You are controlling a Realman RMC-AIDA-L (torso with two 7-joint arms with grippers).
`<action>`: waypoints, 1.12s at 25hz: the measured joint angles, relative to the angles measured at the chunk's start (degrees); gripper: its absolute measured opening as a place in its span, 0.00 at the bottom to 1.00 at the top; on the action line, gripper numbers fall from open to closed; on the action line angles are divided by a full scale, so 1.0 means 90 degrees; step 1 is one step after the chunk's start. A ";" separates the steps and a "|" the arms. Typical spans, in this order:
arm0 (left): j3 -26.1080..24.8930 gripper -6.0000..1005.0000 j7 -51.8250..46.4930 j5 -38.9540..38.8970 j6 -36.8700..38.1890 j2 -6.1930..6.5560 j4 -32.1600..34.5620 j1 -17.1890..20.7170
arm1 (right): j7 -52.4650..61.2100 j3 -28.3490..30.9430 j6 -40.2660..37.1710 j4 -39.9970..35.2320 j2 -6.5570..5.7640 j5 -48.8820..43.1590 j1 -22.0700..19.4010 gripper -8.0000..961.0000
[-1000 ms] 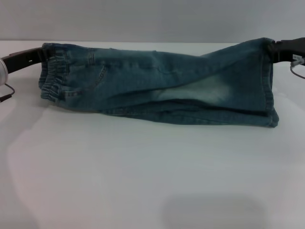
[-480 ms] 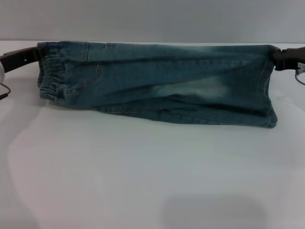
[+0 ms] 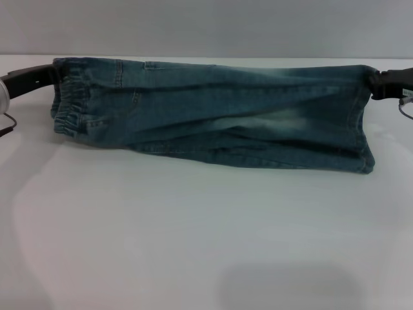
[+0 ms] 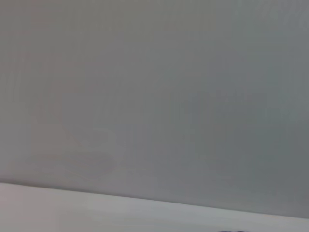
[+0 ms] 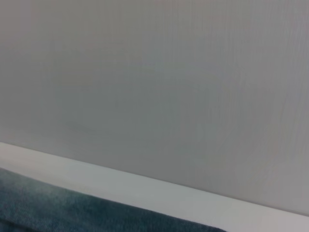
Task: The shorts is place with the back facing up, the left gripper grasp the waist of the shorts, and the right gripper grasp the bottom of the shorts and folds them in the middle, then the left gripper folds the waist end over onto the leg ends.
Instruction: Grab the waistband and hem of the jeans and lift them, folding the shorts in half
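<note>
Landmark: the shorts (image 3: pixel 213 113), faded blue-green denim, stretched lengthwise across the white table (image 3: pixel 193 245) between the two arms, folded along their length and hanging as a sagging band whose lower edge lies on or just above the tabletop; contact there cannot be told.

Left gripper (image 3: pixel 55 75): black jaws at the upper corner of the waist (image 3: pixel 71 100), the ruched elastic band forming the shorts' left edge. Jaws closed on the waist fabric; the tips are buried in denim. Silver wrist and thin cable just outboard of it, at the frame edge.

Right gripper (image 3: pixel 373 84): black jaws at the opposite end, pinched shut on the upper corner of the leg ends (image 3: pixel 362 123), the straight stitched hems forming the shorts' right edge. A thin cable loops beside it.

The top edge of the shorts runs taut from one gripper to the other. A patch-pocket seam shows near the waist; a paler worn patch sits mid-length.

Writing: no brand, label or print legible on the denim from here.

Views: the head view alone shows both grippers and the whole garment. The left wrist view gives only grey wall and a strip of table. The right wrist view adds a band of denim below the table's far edge, no fingers.
</note>
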 joint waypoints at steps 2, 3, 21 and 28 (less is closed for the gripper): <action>0.0056 0.06 0.0021 -0.0014 0.0000 0.0000 -0.0010 -0.0004 | -0.0011 -0.0010 0.0022 0.0011 0.0001 0.0000 0.0021 0.01; 0.0056 0.06 0.0021 -0.0014 0.0000 0.0000 -0.0010 -0.0004 | -0.0014 -0.0028 0.0023 0.0013 0.0001 -0.0008 0.0029 0.01; 0.0122 0.32 0.0264 -0.0030 -0.0285 -0.0007 -0.0068 -0.0143 | -0.0030 -0.0384 0.0284 0.0024 0.0037 -0.0020 0.0070 0.35; 0.0127 0.66 0.0264 -0.0030 -0.0264 -0.0008 -0.0068 -0.0046 | -0.0030 -0.0361 0.0295 -0.0054 0.0059 0.0112 0.0030 0.50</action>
